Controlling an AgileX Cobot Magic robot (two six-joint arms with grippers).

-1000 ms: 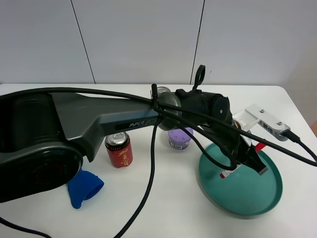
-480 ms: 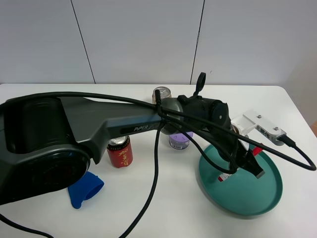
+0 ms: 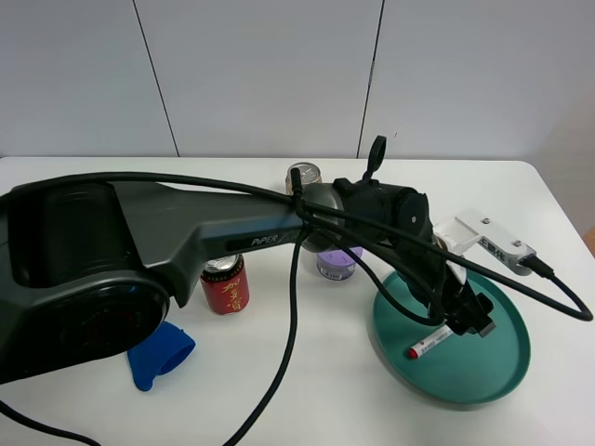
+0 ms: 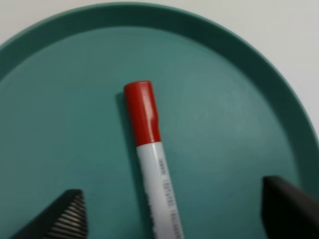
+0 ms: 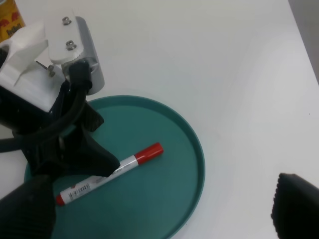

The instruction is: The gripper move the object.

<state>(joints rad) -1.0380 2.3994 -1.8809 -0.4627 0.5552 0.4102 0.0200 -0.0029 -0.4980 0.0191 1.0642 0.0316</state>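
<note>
Left wrist view looks straight down past the left tool (image 4: 175, 214). Its two black fingers (image 4: 62, 216) are spread wide and grip nothing. The slim white marker pen with a red cap (image 4: 149, 149) lies flat in the gap between them, clear of both, with its capped end pointing away from the tool's palm. The pen rests on the floor of the round teal plate (image 4: 239, 47), directly beneath the tool and well inside the raised rim. That rim would likely stop the round barrel from rolling off onto the white surface (image 3: 307, 390). With the fingers parted and the pen carrying its own weight, the set-down looks finished. What probably remains is a straight lift away, so that neither finger clips the barrel and turns it. The right wrist view looks down on the same plate from higher up. The right tool (image 5: 160, 206) shows only as two dark blurred fingertips far apart at the frame's edges, so it is spread and empty. It hangs well apart from the plate, seemingly kept out of the working arm's way. In the exterior high view, a red drink can (image 3: 223, 283), a small purple cup (image 3: 337, 262) and a crumpled blue cloth-like piece (image 3: 158, 351) sit back along the left arm, behind the tool and away from the plate.
</note>
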